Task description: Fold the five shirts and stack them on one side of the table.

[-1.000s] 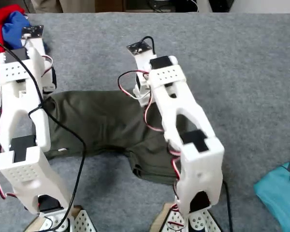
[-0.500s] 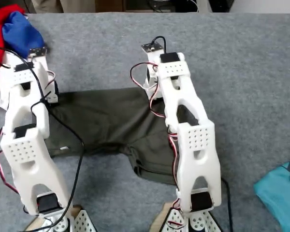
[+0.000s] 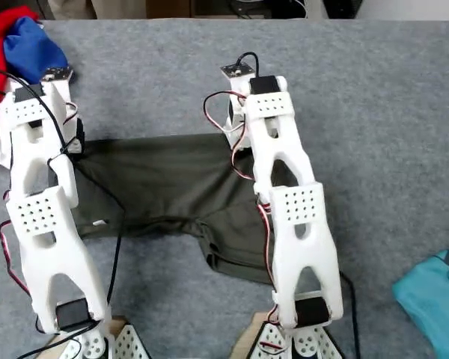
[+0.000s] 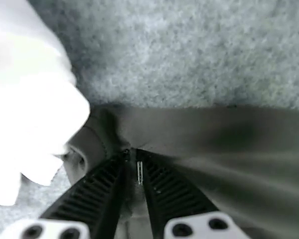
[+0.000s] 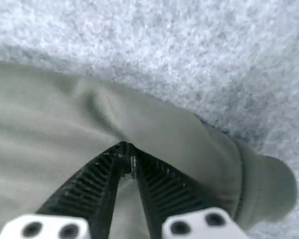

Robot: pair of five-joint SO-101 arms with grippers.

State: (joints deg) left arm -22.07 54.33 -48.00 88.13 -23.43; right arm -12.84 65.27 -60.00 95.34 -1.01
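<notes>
Olive-green fabric shirt [image 3: 165,187] lies spread mid-table on grey felt table cover [image 3: 374,112]. Left gripper [image 4: 132,159] pinches shirt's far left corner, jaws closed tight on cloth. Right gripper [image 5: 130,157] clamps far right corner likewise. Red shirt [image 3: 0,30] and blue shirt [image 3: 34,45] heaped at far left; teal shirt [image 3: 434,292] at near right edge.

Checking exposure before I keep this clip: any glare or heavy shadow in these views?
Left wrist view: a white shape glares featureless beside the left end effector pinching the olive shirt. Right wrist view: even light, soft shadow in shirt creases. High view: evenly lit, no glare.
</notes>
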